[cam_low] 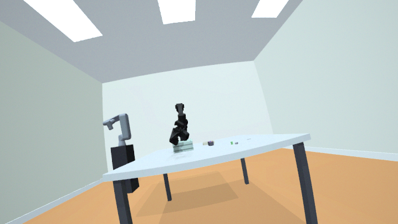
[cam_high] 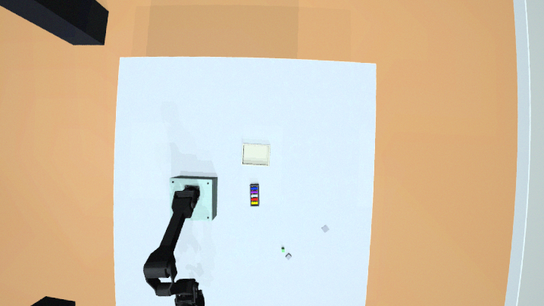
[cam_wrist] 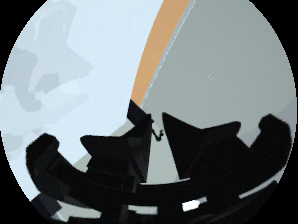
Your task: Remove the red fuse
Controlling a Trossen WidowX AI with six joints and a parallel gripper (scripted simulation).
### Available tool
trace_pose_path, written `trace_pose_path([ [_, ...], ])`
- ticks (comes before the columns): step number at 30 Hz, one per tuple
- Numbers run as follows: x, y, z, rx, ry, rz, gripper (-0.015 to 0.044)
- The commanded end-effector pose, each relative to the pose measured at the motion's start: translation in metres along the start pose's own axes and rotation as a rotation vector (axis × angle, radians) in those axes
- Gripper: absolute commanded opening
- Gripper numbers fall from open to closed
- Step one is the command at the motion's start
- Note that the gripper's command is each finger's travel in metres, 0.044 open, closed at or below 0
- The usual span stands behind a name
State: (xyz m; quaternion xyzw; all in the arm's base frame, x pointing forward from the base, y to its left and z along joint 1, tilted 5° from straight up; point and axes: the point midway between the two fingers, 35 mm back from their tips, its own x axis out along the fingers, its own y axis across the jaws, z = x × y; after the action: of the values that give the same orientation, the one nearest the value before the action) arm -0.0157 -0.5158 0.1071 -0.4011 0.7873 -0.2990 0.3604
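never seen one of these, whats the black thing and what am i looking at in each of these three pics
The black thing is a robot arm with a two-fingered gripper at its tip, bolted to a pale base plate on a white table.

The first picture looks straight down from above. The second is a side view from across the room. The round one comes from a camera on the arm's wrist, looking past its own fingers.

On the table lie a cream tray, a small dark fuse block holding a row of coloured fuses, the red fuse among them, and a few tiny bits farther off.

The gripper hangs near the table's edge, far from the block, fingers nearly shut, holding nothing.
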Motion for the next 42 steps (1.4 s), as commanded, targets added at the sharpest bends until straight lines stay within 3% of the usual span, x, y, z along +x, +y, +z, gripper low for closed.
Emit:
trace_pose_path([
  [1, -0.04, -0.009, 0.063, 0.082, -0.185, 0.01, 0.0061],
  [9, -0.124, -0.003, 0.154, 0.166, -0.475, 0.104, 0.0061],
  [19, -0.235, 0.023, 0.217, 0.142, -0.693, 0.243, 0.0061],
  [23, -0.295, 0.045, 0.236, 0.169, -0.787, 0.362, 0.0061],
  [32, -0.415, 0.109, 0.238, 0.177, -0.868, 0.661, 0.0061],
  [42, -0.511, 0.185, 0.19, 0.132, -0.747, 0.942, 0.0061],
])
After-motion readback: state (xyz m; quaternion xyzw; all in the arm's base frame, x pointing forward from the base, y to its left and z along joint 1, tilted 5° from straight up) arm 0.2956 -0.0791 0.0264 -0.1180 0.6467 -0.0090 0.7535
